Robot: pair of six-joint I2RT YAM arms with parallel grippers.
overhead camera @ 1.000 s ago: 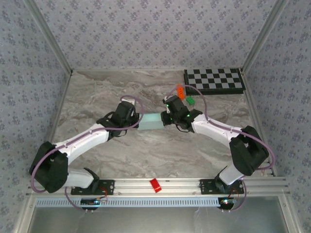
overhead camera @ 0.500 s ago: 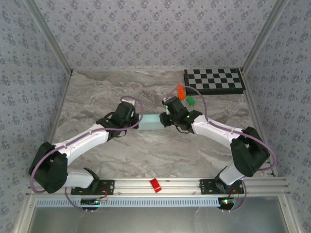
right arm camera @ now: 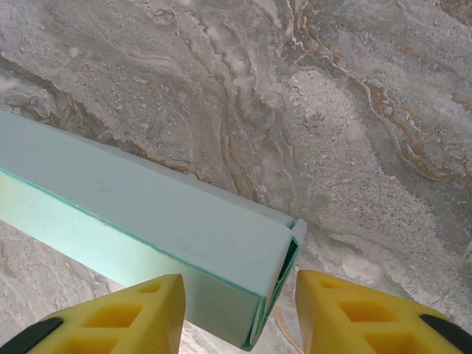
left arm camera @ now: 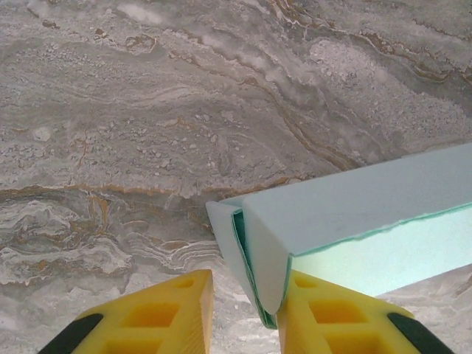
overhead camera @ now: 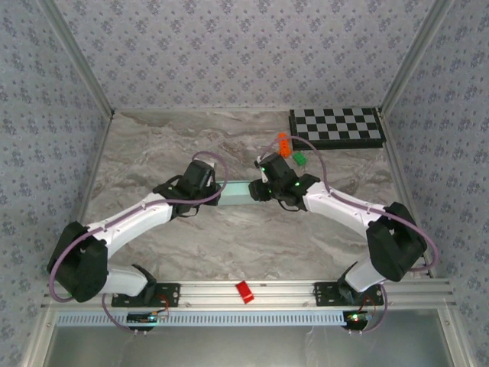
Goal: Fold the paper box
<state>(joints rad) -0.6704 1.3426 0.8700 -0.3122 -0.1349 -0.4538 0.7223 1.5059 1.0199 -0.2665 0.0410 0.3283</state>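
The left gripper point(left arm camera: 247, 284) has its jaws partly apart. One yellow finger sits against the box's end and the other stands off it with bare table showing in the gap, so nothing is clamped. The right gripper point(right arm camera: 240, 280) is open a little wider. The box's other end lies between its fingers, with a clear gap on the outer side, and it has no hold either.

Between the two grippers lies the paper box point(overhead camera: 238, 191), a closed, pale aqua bar resting on the marble table point(overhead camera: 153, 153) a little far of the middle. Its long axis runs left to right, so each end points straight into one pair of jaws, the left end into the left gripper point(overhead camera: 218, 191) and the right end into the right gripper point(overhead camera: 258, 189). Neither arm is the nearer, as each is right at its own end.

In the left wrist view the layered card edges at the end point(left arm camera: 247, 258) look slightly sprung, not pressed flat. The next move likely turns on this end-on alignment. Any pinch or push would act along the box's length, and backing away means each arm drawing off outward along that same line.
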